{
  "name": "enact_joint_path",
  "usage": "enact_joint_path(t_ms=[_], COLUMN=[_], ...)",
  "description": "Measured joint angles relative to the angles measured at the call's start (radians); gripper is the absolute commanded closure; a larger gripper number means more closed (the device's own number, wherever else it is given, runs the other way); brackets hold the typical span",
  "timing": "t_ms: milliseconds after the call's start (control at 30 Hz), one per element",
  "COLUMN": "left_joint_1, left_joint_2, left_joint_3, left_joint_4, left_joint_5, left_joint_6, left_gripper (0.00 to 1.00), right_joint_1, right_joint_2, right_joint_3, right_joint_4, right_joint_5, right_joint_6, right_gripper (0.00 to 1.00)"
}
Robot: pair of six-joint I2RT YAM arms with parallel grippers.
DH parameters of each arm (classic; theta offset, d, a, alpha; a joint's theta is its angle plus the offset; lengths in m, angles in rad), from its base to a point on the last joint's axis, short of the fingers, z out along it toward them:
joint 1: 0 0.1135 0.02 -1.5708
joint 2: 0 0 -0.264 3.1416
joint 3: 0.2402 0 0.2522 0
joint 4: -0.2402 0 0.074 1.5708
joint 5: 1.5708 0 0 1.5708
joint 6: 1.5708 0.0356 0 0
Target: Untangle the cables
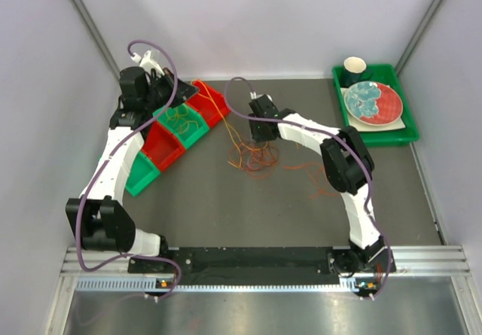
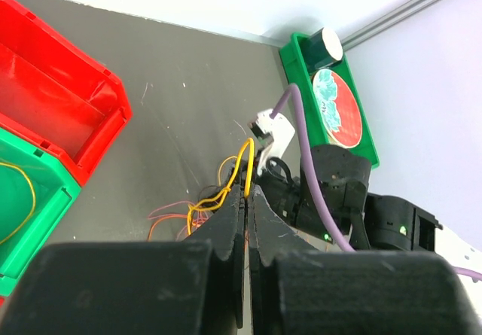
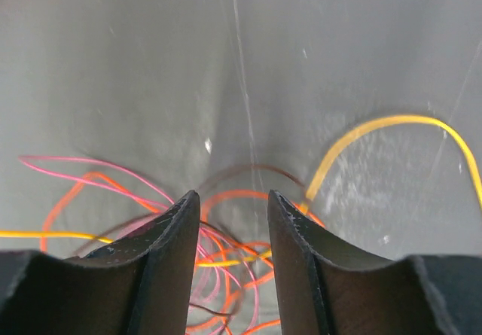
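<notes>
Grey, lightly scuffed table [image 1: 226, 214] runs from my arm bases to pale walls [image 1: 263, 19] on three sides. In my right wrist view the fingers cut off the near part of the tangle. My right gripper [image 3: 233, 199] stands spread just above the cables [image 1: 252, 156], with orange and pink loops showing between its jaws. Farther left, my left gripper [image 2: 247, 192] is pressed together on a yellow cable [image 2: 242, 153] rising from that tangle.

Bright threads on a dark grey table [image 1: 226, 214].
The cables [image 1: 252, 156] at centre run yellow, orange, pink and dark brown. At ten o'clock, bins [image 1: 162, 145] alternate red and green. At two o'clock, a green tray [image 1: 410, 133] holds a plate [image 1: 373, 100] mottled red and teal. Purple hoses [image 2: 301, 143] trail the white-and-black arms [image 1: 113, 158].
</notes>
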Motion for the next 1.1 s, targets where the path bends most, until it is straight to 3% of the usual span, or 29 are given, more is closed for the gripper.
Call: enact_joint_path(t_ms=[300, 933, 1100], left_joint_1=[0.000, 0.000, 0.000], left_joint_2=[0.000, -0.006, -0.007], left_joint_3=[0.000, 0.000, 0.000], left_joint_4=[-0.002, -0.002, -0.002], left_joint_5=[-0.002, -0.005, -0.005], left_joint_6=[0.000, 0.000, 0.000], left_gripper=[1.00, 1.00, 1.00], right_joint_1=[0.000, 0.019, 0.019], right_joint_2=[-0.132, -0.106, -0.037], right_joint_3=[-0.171, -0.126, -0.061], right_joint_4=[0.067, 0.095, 0.077], right_joint_5=[-0.002, -0.072, -0.047], right_joint_6=[0.003, -0.045, -0.045], right_gripper=[0.58, 0.59, 0.65])
